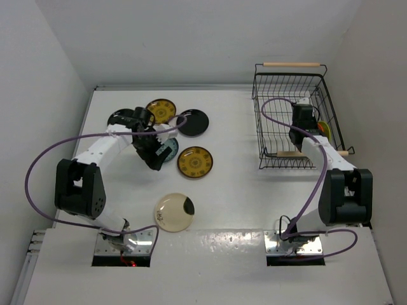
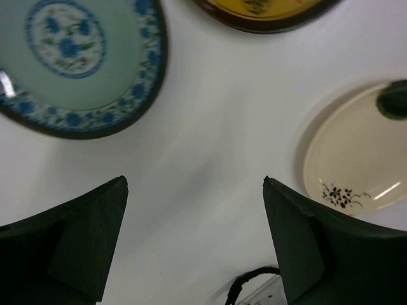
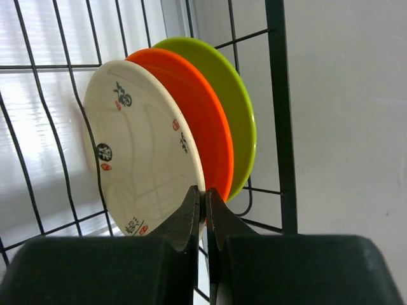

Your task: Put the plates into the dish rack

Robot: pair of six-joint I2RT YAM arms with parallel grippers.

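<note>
My right gripper (image 3: 205, 194) is inside the black wire dish rack (image 1: 267, 130), shut on the rim of a cream plate with dark marks (image 3: 140, 146) that stands upright. An orange-red plate (image 3: 206, 121) and a lime green plate (image 3: 240, 108) stand right behind it. My left gripper (image 2: 195, 184) is open and empty above bare table, next to a blue-grey patterned plate (image 2: 70, 57). On the table lie two mustard-yellow plates (image 1: 161, 110) (image 1: 194, 162), two black plates (image 1: 193, 122) (image 1: 119, 118) and a cream plate with a dark blotch (image 1: 173, 211).
The rack stands at the back right with a wooden handle at the far end (image 1: 291, 64) and another at the near end (image 1: 284, 153). White walls close in the table on the left, back and right. A purple cable loops over each arm.
</note>
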